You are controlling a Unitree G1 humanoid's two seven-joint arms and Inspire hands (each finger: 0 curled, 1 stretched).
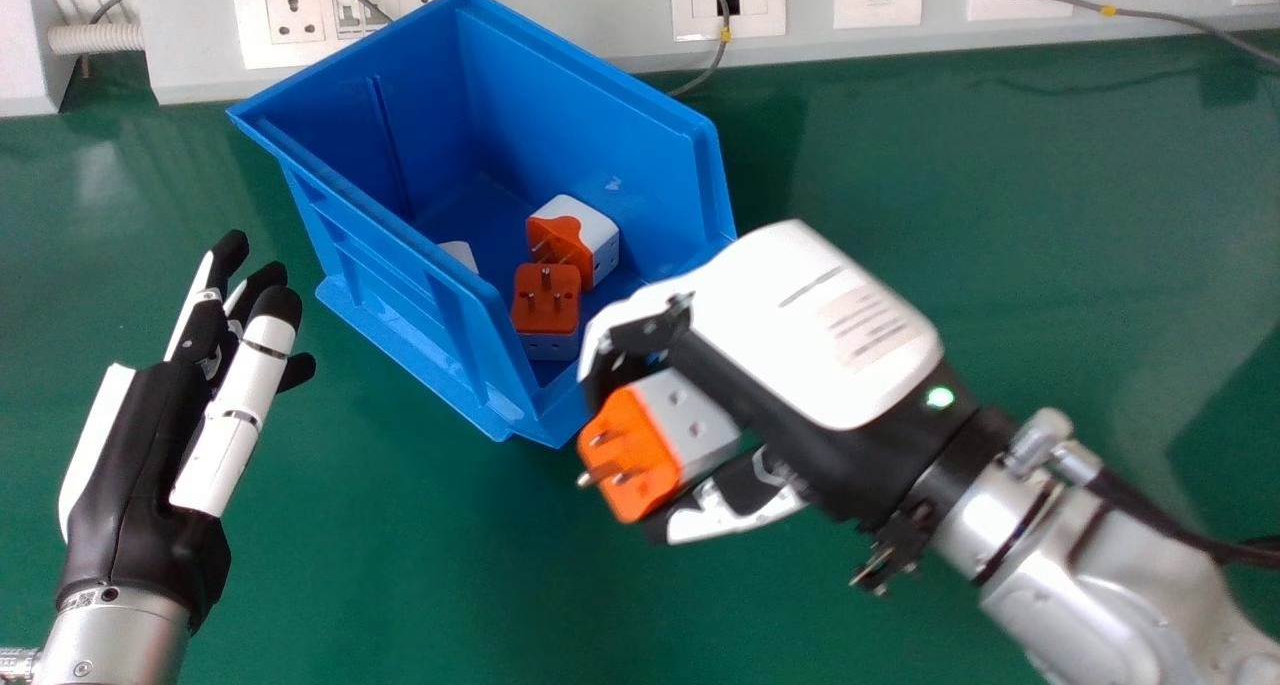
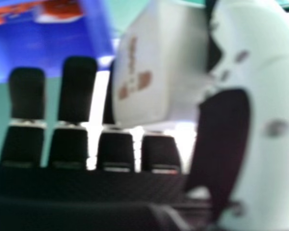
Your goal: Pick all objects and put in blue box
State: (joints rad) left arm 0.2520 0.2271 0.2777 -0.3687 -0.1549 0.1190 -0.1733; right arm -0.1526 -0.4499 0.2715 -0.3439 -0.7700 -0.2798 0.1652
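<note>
Orange-and-white plug adapter: between the right hand's thumb and fingers, prongs facing out; it's just off the near corner of the blue box
Right hand: clamped on that adapter, thumb underneath in the head view
Blue box: two more plug adapters inside, plus part of something white
Left hand: left of the box; fingers pretty much straight, nothing held
</note>
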